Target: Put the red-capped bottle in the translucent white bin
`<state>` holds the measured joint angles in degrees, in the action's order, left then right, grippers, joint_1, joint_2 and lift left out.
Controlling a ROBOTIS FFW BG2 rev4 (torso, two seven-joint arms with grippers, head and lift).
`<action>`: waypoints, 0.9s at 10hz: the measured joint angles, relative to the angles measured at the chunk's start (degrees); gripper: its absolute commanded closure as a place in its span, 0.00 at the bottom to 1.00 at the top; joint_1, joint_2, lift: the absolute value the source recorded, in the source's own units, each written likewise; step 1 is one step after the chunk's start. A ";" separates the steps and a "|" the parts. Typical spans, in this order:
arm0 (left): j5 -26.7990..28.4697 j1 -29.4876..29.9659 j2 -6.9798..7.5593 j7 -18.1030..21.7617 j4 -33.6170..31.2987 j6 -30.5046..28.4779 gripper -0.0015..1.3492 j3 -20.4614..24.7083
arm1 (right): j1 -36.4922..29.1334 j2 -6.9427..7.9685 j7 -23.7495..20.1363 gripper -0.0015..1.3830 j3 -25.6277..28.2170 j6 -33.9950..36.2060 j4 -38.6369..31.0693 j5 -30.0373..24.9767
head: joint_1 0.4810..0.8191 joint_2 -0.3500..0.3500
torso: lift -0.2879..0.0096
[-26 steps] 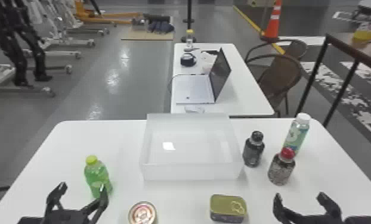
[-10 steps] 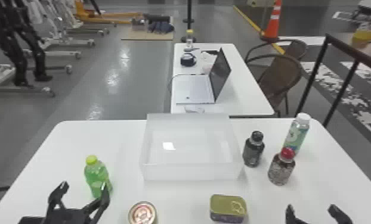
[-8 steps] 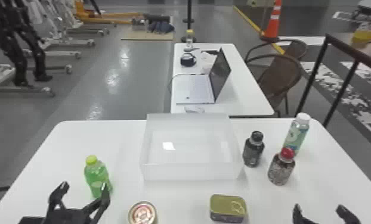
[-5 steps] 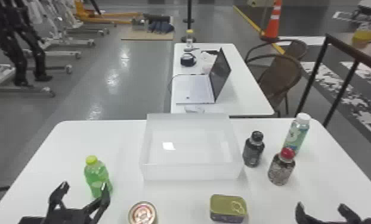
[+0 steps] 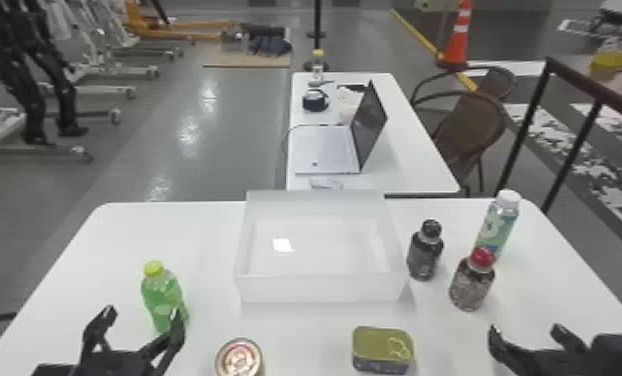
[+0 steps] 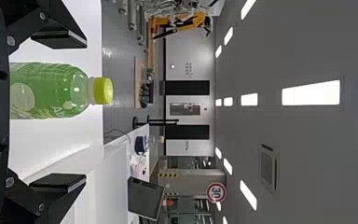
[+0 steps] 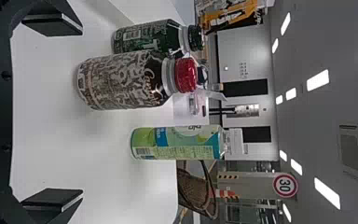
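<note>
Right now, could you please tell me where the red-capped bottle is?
In the head view, the red-capped bottle stands on the right side of the table, just in front of the white-capped bottle.

Beyond the white tabletop (image 5: 100,240), a laptop (image 5: 327,150) sits open on another table (image 5: 410,155) beside a brown chair (image 5: 475,120), an orange cone (image 5: 456,47) stands on the glossy grey floor (image 5: 235,150), and lights (image 6: 311,93) line the ceiling (image 6: 317,149).
</note>
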<state>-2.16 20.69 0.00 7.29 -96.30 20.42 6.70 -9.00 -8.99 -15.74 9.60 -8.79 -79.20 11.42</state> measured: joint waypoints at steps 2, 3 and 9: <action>-0.23 -0.18 0.00 0.06 0.22 0.06 0.20 -0.10 | 2.30 0.03 -0.38 0.00 -0.02 1.41 0.89 -2.03 | 0.20 0.50 | 0.63; -0.38 -0.26 0.00 0.16 0.31 0.06 0.20 -0.16 | 3.42 0.02 -1.10 0.00 -0.02 1.68 1.69 -2.35 | 0.20 0.50 | 0.63; -1.00 -0.46 0.00 0.19 0.89 0.86 0.20 -0.28 | 11.67 -1.20 -9.12 0.09 -0.05 3.39 11.22 -2.86 | 0.20 0.50 | 0.63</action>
<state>-3.16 20.23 0.00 7.47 -95.41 21.28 6.41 2.67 -10.19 -24.86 9.54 -5.40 -67.98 8.57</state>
